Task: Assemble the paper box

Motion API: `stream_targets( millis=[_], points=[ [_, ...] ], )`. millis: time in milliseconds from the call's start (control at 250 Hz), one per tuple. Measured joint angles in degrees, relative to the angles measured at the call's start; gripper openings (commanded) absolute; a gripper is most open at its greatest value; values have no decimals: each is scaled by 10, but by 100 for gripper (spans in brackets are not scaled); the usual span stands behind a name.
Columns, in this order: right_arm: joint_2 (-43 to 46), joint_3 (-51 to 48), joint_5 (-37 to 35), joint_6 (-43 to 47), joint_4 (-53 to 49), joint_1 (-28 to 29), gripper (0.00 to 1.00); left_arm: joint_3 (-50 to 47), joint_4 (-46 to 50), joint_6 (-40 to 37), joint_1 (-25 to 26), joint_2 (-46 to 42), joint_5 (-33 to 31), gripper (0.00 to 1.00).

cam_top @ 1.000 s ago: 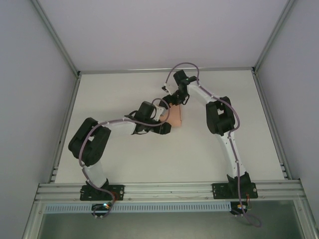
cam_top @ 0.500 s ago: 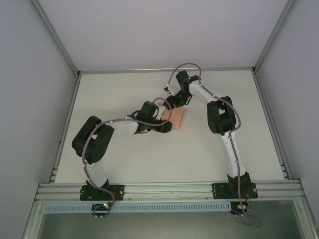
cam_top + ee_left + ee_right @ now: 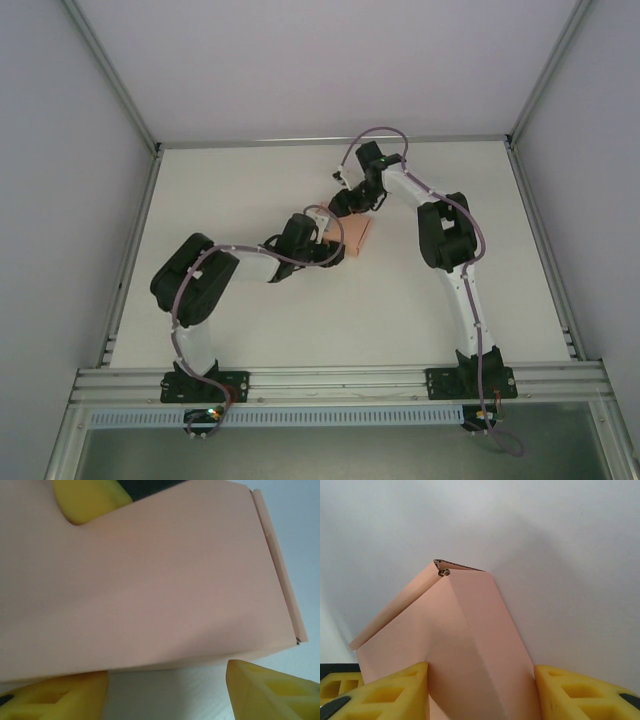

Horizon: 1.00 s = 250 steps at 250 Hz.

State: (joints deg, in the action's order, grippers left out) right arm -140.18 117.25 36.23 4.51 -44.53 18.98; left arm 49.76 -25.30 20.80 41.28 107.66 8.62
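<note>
Here the salmon-pink, folded paper box (image 3: 470, 645) sits pinched between right fingers (image 3: 395, 690); left fingers (image 3: 270, 690) spread.

The paper box (image 3: 470, 645) is thin salmon-pink card, matt and smooth, with curled layers showing at its cut end farthest from the right claw (image 3: 481, 685). That claw's fingers (image 3: 395, 690) are matt yellow, like foam or soft plastic, with moulded hollows. The left claw (image 3: 165, 695) has fingers (image 3: 270, 690) of the same look. Beyond both claws the surface (image 3: 560, 555) is plain matt white.
</note>
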Motion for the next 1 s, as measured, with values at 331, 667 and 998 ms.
stream_targets(
  millis=[331,667,998],
  points=[
    [7,-15,-15,-7,54,-7,44,0,-80,4,3,33,-34,67],
    [34,-46,-53,-114,61,4,61,-60,-141,-1,7,12,-29,82],
    [64,-94,-79,-226,95,13,100,-100,-89,-14,15,-72,-25,100]
  ],
)
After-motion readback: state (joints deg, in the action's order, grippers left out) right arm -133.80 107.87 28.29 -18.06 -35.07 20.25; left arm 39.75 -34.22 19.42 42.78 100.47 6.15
